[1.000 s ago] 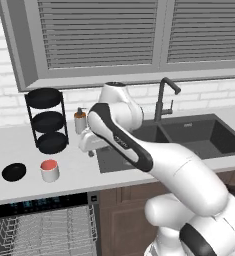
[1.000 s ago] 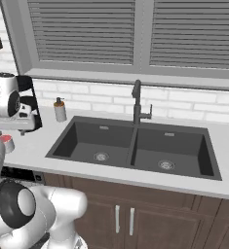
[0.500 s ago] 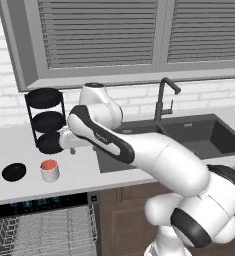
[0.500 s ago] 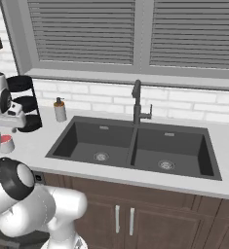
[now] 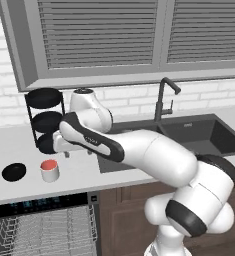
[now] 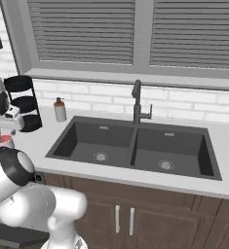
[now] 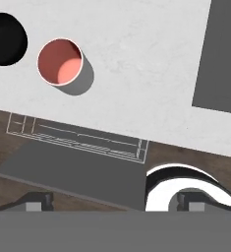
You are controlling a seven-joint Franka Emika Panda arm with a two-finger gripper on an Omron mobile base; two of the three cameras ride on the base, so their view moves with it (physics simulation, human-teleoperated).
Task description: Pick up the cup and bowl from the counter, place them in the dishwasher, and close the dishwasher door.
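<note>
The white cup point(image 5: 49, 171) with its coral inside stands on the light counter point(image 5: 79, 172), and the black bowl point(image 5: 14, 172) lies just left of it. My gripper point(image 5: 71, 151) hangs above the counter, right of and behind the cup, in front of the wire stand. The hand view looks straight down: cup point(image 7: 60, 61) and bowl point(image 7: 6, 38) lie at the upper left, well away from my gripper point(image 7: 114, 201), which is open and holds nothing. Below the counter edge the dishwasher point(image 5: 39, 227) stands open, with wire racks showing and its dark door point(image 7: 72, 172) folded down.
A three-tier black wire stand point(image 5: 45, 120) stands against the back wall behind the gripper. A soap dispenser point(image 6: 60, 110) sits left of the dark double sink point(image 6: 135, 146) with its faucet point(image 6: 138, 99). Brown cabinets run under the counter.
The arm has swung left from the sink's edge toward the wire stand and the cup. The jaws stayed open. Cup and bowl have not moved.
</note>
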